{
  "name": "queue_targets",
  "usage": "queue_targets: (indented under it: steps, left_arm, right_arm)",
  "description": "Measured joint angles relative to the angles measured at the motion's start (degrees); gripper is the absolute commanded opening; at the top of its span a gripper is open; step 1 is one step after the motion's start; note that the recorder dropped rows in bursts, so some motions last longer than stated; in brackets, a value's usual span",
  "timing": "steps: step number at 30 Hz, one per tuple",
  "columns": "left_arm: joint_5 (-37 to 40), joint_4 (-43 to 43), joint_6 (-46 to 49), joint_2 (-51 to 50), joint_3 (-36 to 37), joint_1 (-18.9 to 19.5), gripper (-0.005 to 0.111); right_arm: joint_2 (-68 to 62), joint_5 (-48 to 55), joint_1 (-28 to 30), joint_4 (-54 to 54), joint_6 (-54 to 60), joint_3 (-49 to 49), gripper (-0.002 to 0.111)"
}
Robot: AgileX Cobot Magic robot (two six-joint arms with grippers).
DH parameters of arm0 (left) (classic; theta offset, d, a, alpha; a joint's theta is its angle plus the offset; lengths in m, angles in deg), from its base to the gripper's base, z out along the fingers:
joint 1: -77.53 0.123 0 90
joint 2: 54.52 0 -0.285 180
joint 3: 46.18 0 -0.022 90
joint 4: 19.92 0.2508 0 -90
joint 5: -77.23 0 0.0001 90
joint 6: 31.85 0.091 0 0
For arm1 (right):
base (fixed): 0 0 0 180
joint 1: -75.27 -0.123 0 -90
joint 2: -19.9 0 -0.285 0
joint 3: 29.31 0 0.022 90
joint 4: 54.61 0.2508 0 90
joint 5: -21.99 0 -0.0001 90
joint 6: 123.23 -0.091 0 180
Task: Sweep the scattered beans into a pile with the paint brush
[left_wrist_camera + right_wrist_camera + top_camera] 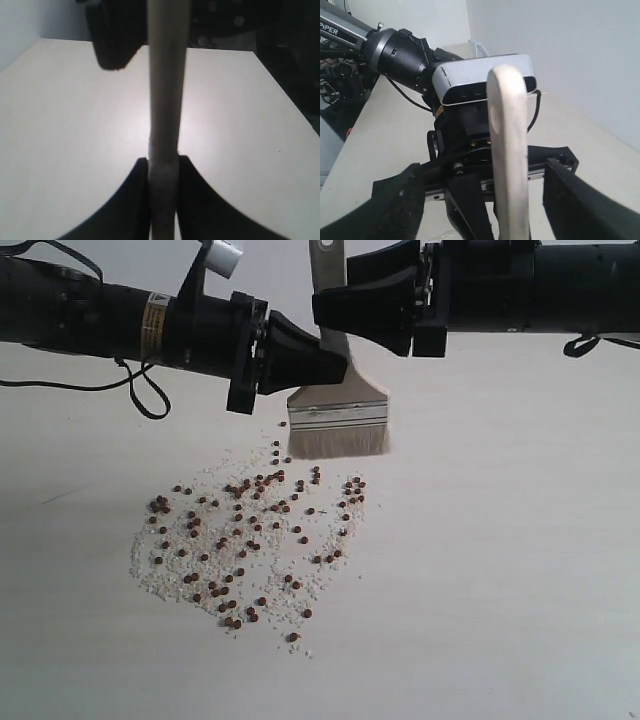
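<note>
The paint brush (338, 410) stands upright, its cream bristles (338, 443) hanging clear of the table above the far edge of the bean patch. The beans lie scattered among off-white grains in a wide loose patch; no compact pile shows. My left gripper (335, 362) is shut on the wooden handle (166, 75) just above the ferrule, with both jaws pressed against its sides (164, 172). My right gripper (322, 310) is higher up the handle and open. Its fingers (400, 200) stand wide apart, with the handle (509, 150) between them and untouched.
The pale table (520, 570) stretches to the right and front of the bean patch. A black cable (140, 390) loops under the left arm. The left arm's wrist camera (485, 77) sits close behind the handle top in the right wrist view.
</note>
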Motion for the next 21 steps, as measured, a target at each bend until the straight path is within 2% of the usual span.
queue_targets:
  steps: [4, 14, 17, 18, 21]
  left_arm:
    - [0.0, 0.0, 0.0, 0.0, 0.0, -0.3, 0.0]
    - [0.0, 0.7, 0.0, 0.0, 0.0, -1.1, 0.0]
    - [0.0, 0.7, 0.0, 0.0, 0.0, -1.1, 0.0]
    - [0.0, 0.7, 0.0, 0.0, 0.0, -1.1, 0.0]
    - [0.3, 0.6, 0.0, 0.0, 0.0, -1.1, 0.0]
  right_arm:
    - [-2.4, 0.2, 0.0, 0.0, 0.0, 0.0, 0.062]
    - [-4.2, 0.1, 0.0, 0.0, -1.6, 2.9, 0.053]
    - [-4.2, 0.1, 0.0, 0.1, -2.6, 3.2, 0.038]
    - [-4.2, 0.1, 0.0, 0.1, -2.6, 3.2, 0.024]
    - [-4.2, 0.8, 0.0, -0.2, -2.6, 3.2, 0.0]
